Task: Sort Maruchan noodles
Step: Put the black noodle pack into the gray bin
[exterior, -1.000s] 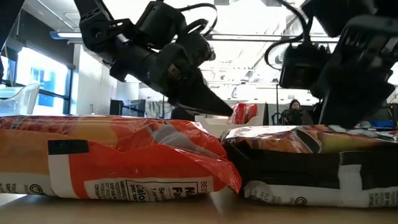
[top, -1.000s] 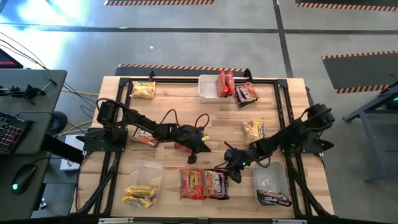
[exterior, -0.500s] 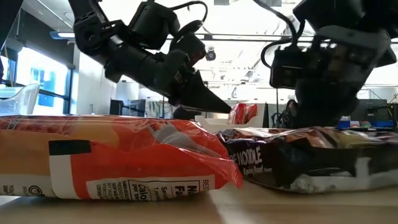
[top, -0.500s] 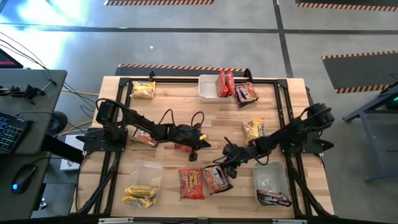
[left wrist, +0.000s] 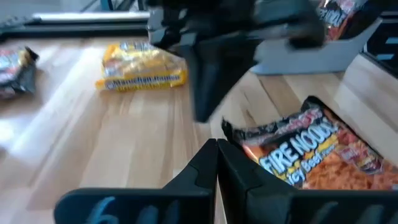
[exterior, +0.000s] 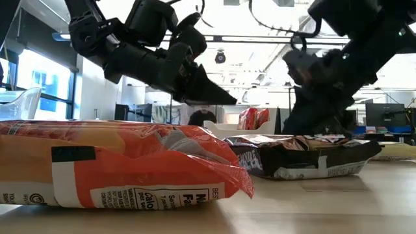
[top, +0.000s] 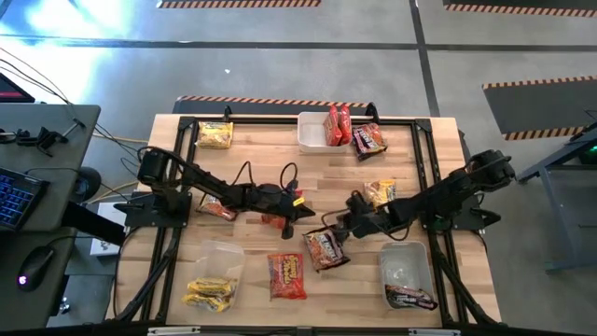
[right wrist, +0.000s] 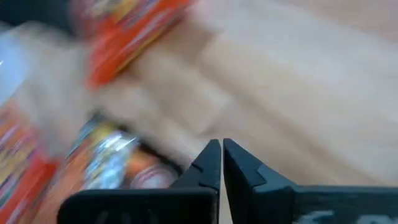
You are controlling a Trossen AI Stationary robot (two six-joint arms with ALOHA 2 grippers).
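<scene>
Wooden desk (top: 270, 149) carries our scattered Maruchan noodles (top: 288, 276), some in clear tubs (top: 312, 132). Our right gripper (top: 343, 231) sits fully closed at mid-desk, touching a dark packet (top: 326, 248); whether it grips that, we cannot tell. Our left gripper (top: 304, 213) hovers nearby, closed and empty.

Maruchan noodles (top: 287, 276) — red, yellow, dark packets — scattered flat across table

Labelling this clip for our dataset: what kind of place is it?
Probably a robotics lab or workshop: a wooden table on a concrete floor with hazard-striped tape, and a desk with a keyboard beside it.
</scene>
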